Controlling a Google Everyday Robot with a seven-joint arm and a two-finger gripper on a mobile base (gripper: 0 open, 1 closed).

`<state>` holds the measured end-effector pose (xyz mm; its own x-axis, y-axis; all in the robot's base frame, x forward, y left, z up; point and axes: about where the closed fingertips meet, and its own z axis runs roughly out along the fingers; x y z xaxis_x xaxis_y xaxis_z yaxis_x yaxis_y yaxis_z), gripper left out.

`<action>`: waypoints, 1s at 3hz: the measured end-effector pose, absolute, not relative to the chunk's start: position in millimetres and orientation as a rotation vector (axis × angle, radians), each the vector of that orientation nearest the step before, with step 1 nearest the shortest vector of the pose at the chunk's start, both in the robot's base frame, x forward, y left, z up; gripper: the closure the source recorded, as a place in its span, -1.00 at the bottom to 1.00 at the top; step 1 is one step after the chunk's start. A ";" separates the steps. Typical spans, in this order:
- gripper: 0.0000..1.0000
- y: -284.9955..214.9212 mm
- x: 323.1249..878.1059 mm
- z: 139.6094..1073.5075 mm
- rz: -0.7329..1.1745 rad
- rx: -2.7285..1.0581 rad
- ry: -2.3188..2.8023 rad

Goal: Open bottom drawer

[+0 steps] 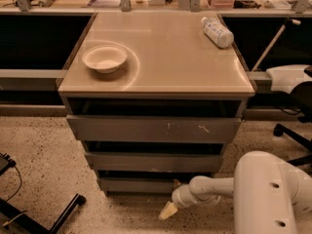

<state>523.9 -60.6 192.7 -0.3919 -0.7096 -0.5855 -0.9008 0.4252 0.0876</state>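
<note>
Down low, the gripper [167, 211] hangs just over the speckled floor [44, 155], pointing down and left, a little below the right end of the bottom drawer [136, 185]. It is spread wide open. Its white arm [214, 185] runs right to the robot's body. The bottom drawer sits lowest in the cabinet, under the middle drawer [151, 161] and the scratched top drawer [122, 129]. On the cabinet top [170, 62], a white bowl [105, 58] stands left and a bottle [217, 31] lies at the right rear.
</note>
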 end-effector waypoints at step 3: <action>-1.00 -47.2 543.5 228.5 0.625 -1.311 2.122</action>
